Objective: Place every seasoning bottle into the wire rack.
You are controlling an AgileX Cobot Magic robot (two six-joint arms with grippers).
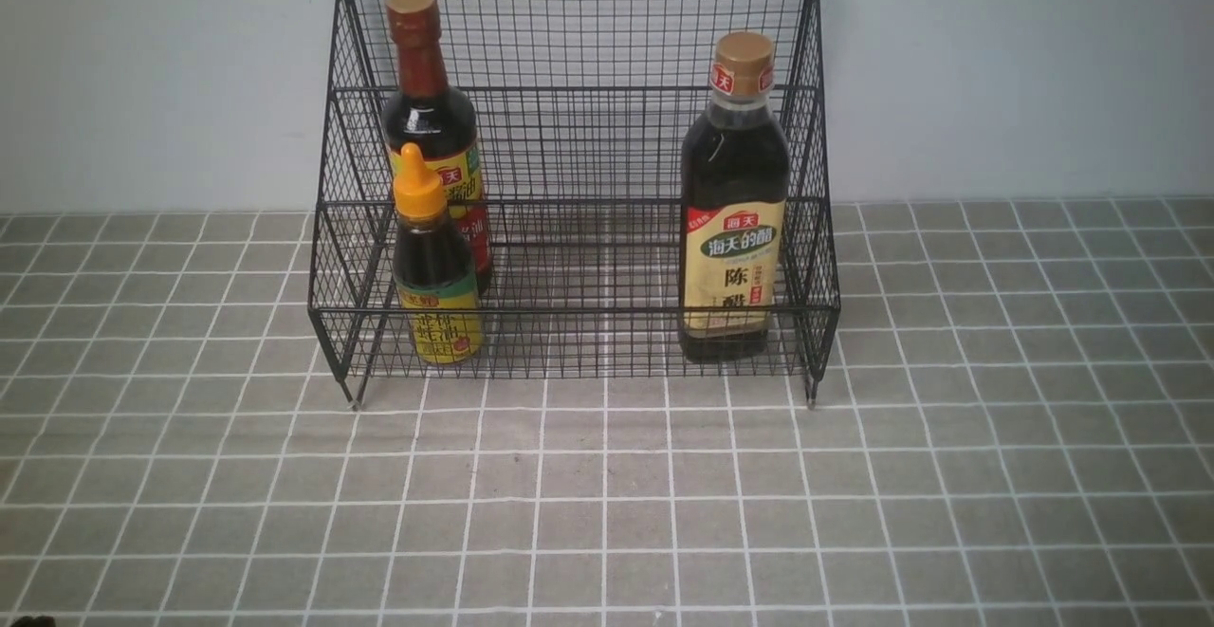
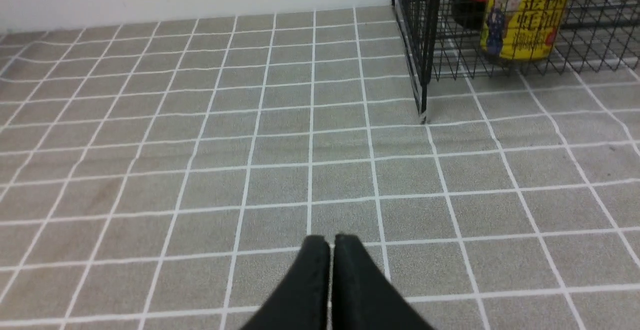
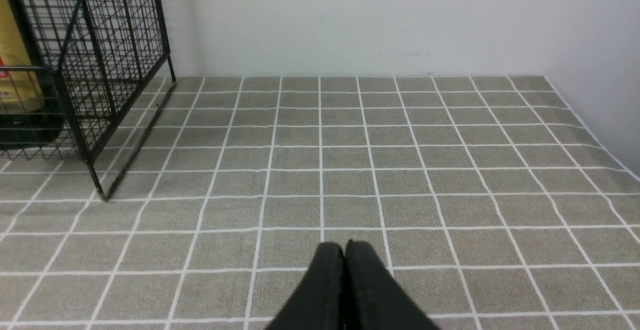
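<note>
The left claw (image 2: 330, 242) is seen only in its wrist view, clenched on nothing, held low over the grey checked cloth of the table (image 1: 607, 513), well apart from the rack's near left leg. The black wire rack (image 1: 575, 86) is set against the table's far edge by the pale wall, on short legs. At the rack's left end, the short bottle with the orange pointed cap and yellow label (image 1: 434, 262) is placed upright on the front tier, and the tall bottle with the red-yellow label and brown-red neck (image 1: 432, 124) is placed upright just behind it, on the tier behind. At the rack's right end, the tall bottle with the beige label and tan cap (image 1: 734, 200) is stood upright on the front tier. All three bottles are thus held inside the rack. The right claw (image 3: 345, 250) is likewise clenched and empty, low over the cloth, well apart from the rack's near right leg.
</note>
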